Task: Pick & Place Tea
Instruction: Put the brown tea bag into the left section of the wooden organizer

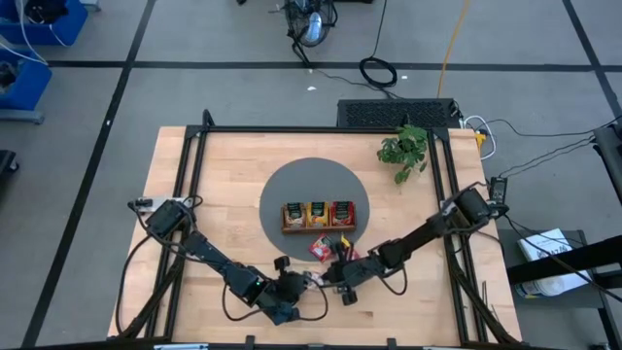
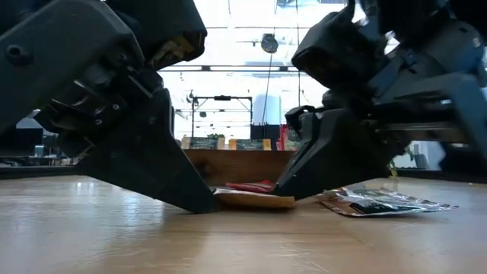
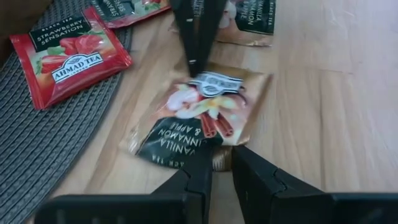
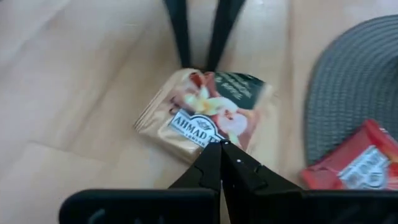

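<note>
A beige vanilla-cinnamon-apple tea sachet is held just over the wood near the table's near edge, between my two grippers. My left gripper stands at its left end, open by a narrow gap. My right gripper is shut, with its tips on the sachet's label end. Red sachets lie at the grey mat's near rim. The wooden tray on the mat holds more sachets standing in its three compartments. My left gripper's fingertips slant down from the left onto the table at the sachet's left edge, which sits in the narrow gap between them. Whether they pinch it, I cannot tell. My right gripper's shut fingertips slant down from the right and grip the sachet's edge beside its white label. The sachet is held just above the table.
A red strawberry sachet lies on the round grey mat. A silvery sachet rests on the wood to the right of the grippers. A small plant stands at the far right. Bare wood lies to the left and right.
</note>
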